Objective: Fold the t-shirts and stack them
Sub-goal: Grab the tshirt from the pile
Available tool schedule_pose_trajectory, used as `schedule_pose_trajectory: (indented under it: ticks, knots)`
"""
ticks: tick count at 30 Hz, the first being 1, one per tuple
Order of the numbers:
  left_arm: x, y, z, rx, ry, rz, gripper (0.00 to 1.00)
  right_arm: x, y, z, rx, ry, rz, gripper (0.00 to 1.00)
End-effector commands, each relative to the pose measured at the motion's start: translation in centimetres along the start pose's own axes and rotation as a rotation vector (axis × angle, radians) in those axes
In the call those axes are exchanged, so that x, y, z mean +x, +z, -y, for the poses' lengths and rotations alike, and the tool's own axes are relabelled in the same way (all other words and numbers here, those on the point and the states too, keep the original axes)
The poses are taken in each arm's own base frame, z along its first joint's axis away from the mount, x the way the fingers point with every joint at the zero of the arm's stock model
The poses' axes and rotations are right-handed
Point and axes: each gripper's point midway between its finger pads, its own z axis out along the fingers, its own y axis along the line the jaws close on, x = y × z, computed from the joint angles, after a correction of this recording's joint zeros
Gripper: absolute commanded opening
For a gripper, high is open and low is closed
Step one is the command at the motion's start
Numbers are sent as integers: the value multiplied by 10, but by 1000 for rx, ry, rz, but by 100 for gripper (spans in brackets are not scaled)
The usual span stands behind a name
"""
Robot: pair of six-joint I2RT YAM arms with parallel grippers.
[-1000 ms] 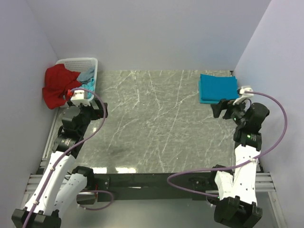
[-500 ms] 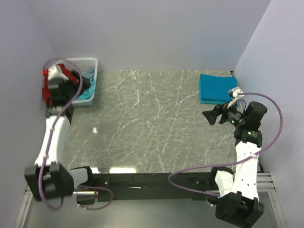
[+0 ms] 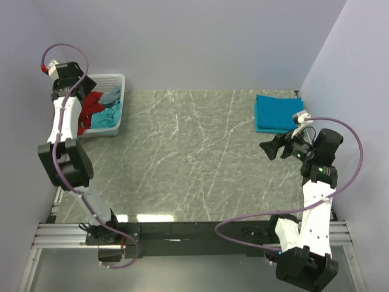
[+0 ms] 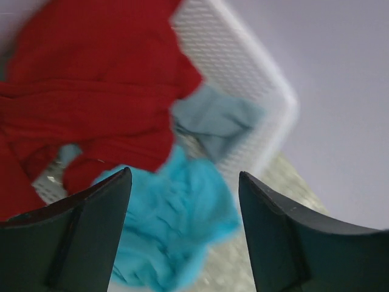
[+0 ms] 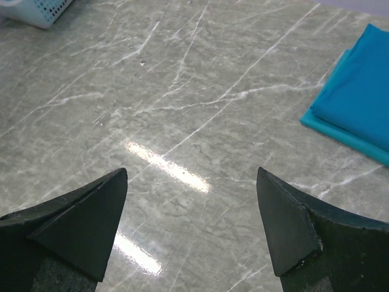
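A white mesh basket [image 3: 117, 80] at the table's far left holds crumpled t-shirts: a dark red one [image 3: 92, 103], a light turquoise one [image 3: 107, 117] and a grey one [image 3: 112, 94]. My left gripper [image 3: 84, 87] hangs above the basket, open and empty. Its wrist view looks down on the red shirt [image 4: 91, 91], the turquoise shirt [image 4: 170, 225] and the grey shirt [image 4: 219, 118], with the left gripper [image 4: 184, 174] wide apart over the turquoise cloth. A folded teal-blue t-shirt [image 3: 278, 112] lies at the far right. My right gripper [image 3: 267, 149] stands open just in front of it, over bare table [image 5: 191, 172].
The grey marble tabletop [image 3: 194, 158] spreads between the basket and the folded shirt [image 5: 358, 103]. Walls close in the left, back and right sides. The basket's corner [image 5: 36, 12] shows at the top left of the right wrist view.
My left arm has swung from beside the basket toward the back, to above it, its jaws narrowing slightly. My right gripper drew back a little from the folded teal-blue shirt, then stayed.
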Motion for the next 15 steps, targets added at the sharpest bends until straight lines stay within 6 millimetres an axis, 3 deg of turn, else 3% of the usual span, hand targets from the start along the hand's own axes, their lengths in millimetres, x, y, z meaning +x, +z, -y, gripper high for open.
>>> schedule_pose_trajectory:
  ticks: [1, 3, 5, 6, 7, 9, 10, 12, 13, 15]
  knots:
    - [0, 24, -44, -216, 5, -1, 76, -16, -3, 1, 11, -37, 20, 93]
    - [1, 38, -51, -251, -11, 2, 76, -16, -2, 1, 6, -30, 17, 93]
    - [17, 62, -65, -287, -12, -48, 76, -15, -2, 1, 2, -25, 13, 93]
    - [10, 68, -58, -275, -19, -37, 76, -14, -1, 0, -1, -25, 11, 93]
    - [23, 82, -68, -304, -9, -74, 74, -13, -1, 1, 1, -22, 10, 93]
    - [12, 93, -64, -297, -3, -55, 72, -12, 0, 2, 2, -19, 7, 93]
    - [23, 107, -71, -319, 13, -78, 70, -12, 0, 3, 5, -18, 7, 93]
    - [17, 113, -66, -309, 37, -75, 63, -11, 0, 5, 9, -17, 3, 93]
    - [22, 120, -70, -317, 42, -85, 48, -10, 0, 6, 17, -17, 1, 93]
    - [21, 121, -70, -309, 46, -72, 39, -10, 0, 7, 23, -19, 0, 93]
